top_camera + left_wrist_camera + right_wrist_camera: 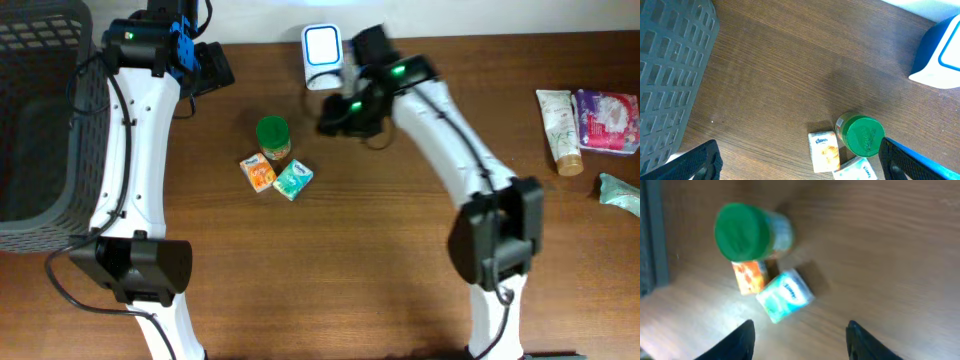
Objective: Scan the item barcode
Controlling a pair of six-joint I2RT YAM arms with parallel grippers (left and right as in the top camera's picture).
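Brown wood-grain table [330,260]; pale wall [500,15] strip along far edge.

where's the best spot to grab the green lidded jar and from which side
Take the green-lidded jar around its round lid, coming straight down from above: it stands upright with the lid facing up. The orange pack and teal pack crowd the side nearest the robot, so it seems best to close the fingers across the two flanks that look free.
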